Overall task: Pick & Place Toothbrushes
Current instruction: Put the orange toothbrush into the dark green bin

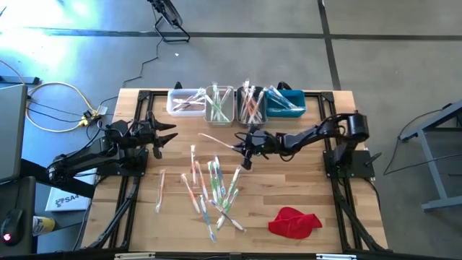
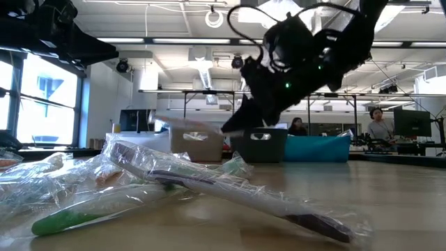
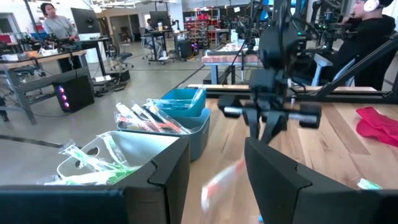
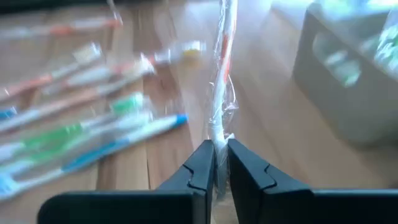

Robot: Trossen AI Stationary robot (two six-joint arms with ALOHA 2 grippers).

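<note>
A pile of wrapped toothbrushes with green, blue, orange and white handles lies flat mid-table. My right gripper hovers just beyond the pile's far side, shut on one white-and-orange toothbrush in a clear wrapper. That brush sticks out toward the table's left. My left gripper waits open at the left side with nothing between its fingers. More toothbrushes lie in the four bins along the far edge. My right gripper pinches the toothbrush by one end between its two fingers. The fingers come from the table's right, slanting down, and the brush runs on straight ahead of them. It looks lifted clear of the table, its wrapper crinkled just beyond the fingertips.
Four small bins stand in a row at the far edge: white, beige, grey and blue. A red cloth lies near the front right. Bare wood lies between the pile and the bins.
</note>
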